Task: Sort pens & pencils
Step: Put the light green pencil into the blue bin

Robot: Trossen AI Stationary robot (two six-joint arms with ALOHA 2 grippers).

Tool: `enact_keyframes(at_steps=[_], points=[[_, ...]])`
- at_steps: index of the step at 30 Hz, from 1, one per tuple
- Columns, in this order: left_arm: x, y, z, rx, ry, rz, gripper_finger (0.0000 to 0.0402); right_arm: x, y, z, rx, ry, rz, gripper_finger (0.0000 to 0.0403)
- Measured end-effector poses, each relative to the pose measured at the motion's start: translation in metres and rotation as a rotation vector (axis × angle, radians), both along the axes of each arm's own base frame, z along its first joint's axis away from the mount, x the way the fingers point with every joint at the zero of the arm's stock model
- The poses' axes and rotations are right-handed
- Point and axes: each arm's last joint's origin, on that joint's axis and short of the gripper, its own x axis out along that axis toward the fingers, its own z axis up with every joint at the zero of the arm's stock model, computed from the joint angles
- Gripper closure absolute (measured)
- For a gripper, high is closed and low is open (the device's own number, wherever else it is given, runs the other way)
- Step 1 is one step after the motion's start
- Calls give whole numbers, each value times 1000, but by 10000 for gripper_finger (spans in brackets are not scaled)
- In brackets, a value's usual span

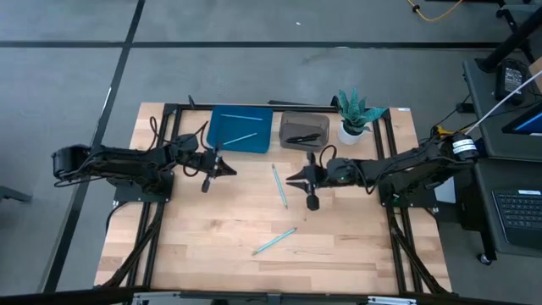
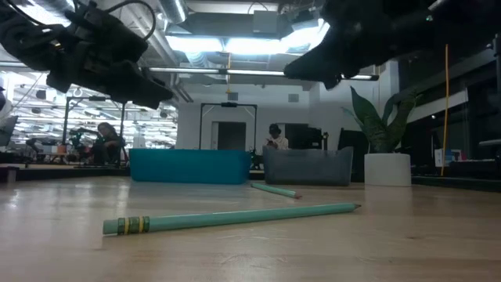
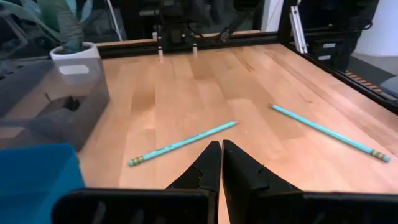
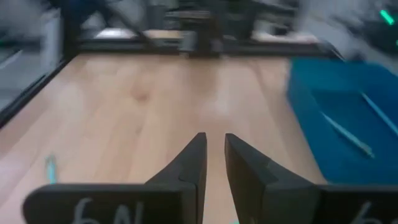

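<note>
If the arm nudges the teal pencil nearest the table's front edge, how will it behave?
The pencil looks long, thin and straight, so it is probably stiff and light. It lies flat on smooth bare wood, so a sideways nudge would likely roll or slide it. Being so slim, it may slip from a pinch unless the end effector closes squarely across it.

Only 2 markings read — a handwritten "6N" on the dark body of the right gripper (image 4: 211, 163), lower left of the right wrist view, and a "6" at lower right — nothing else legible.

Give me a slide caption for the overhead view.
Two pencils remain on the table; left gripper shut beside the blue tray.
</note>
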Motion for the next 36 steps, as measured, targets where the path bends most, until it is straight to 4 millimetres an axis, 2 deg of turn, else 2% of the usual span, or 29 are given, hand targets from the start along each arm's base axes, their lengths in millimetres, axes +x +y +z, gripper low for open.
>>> enact_keyframes(at_steps=[3,12,15,23,29,36], points=[[1,-3,0,6,-2,-21,390,-1,-7,-3,75,26,-100,342],[3,-13,0,8,-4,-78,368,-2,-13,-7,148,62,-178,306],[4,-14,0,8,-4,-82,362,-1,-13,-7,191,139,-213,293],[3,-14,0,7,-1,-82,361,33,-11,12,229,316,-268,286],[3,-14,0,0,4,-84,374,63,-10,11,277,421,-323,286],[3,-15,-3,-6,30,-87,388,77,-9,2,382,557,-443,286]])
